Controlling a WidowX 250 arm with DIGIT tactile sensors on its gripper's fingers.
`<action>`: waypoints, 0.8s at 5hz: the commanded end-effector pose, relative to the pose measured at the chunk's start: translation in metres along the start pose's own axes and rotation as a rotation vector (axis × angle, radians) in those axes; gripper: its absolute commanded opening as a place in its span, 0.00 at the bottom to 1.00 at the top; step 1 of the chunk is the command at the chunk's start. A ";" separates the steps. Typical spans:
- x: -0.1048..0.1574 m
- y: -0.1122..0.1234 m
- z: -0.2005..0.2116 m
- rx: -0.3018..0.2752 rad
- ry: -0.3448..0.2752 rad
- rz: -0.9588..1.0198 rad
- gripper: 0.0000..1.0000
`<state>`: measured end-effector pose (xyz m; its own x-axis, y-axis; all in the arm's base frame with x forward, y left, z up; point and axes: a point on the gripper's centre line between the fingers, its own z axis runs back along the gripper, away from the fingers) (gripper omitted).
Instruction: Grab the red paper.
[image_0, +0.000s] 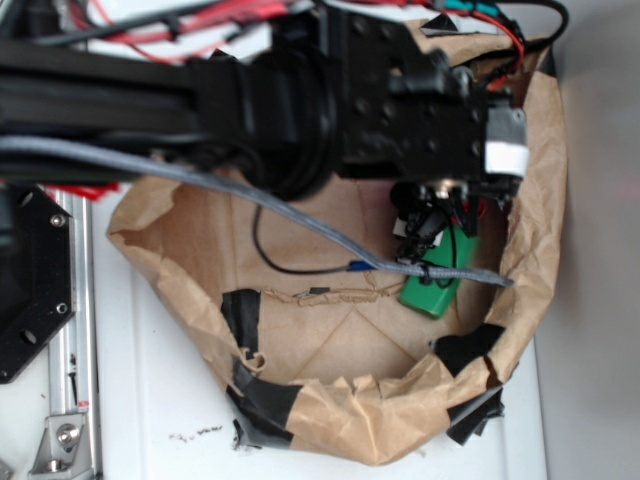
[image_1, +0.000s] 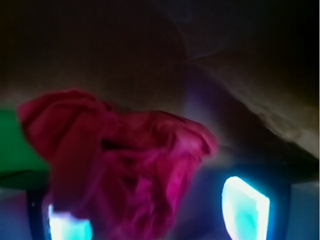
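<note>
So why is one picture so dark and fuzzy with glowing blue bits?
Wrist view: very close and dim, so the red paper blurs; the fingers glare bright cyan. Exterior view: brighter, though the arm up front is soft.

1. Exterior view: the arm covers the red paper, so you can't see it there; the pincer (image_0: 432, 222) is mostly hidden too, jaw state unreadable.
2. Green block (image_0: 437, 280): top end under the pincer; in wrist view cut off at left edge.
3. Wrist view: red paper (image_1: 125, 165) blurred, cut off at bottom edge.
4. Wrist view: you can't tell whether the glowing pads (image_1: 244, 206) touch the paper.
</note>
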<state>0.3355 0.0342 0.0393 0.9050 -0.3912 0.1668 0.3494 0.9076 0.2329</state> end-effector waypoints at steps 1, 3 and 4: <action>0.009 -0.018 -0.008 0.010 0.018 -0.035 0.00; -0.011 -0.011 0.056 0.005 0.057 0.029 0.00; -0.029 -0.002 0.109 -0.018 -0.097 0.121 0.00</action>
<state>0.2789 0.0223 0.1296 0.9203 -0.3067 0.2430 0.2702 0.9472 0.1725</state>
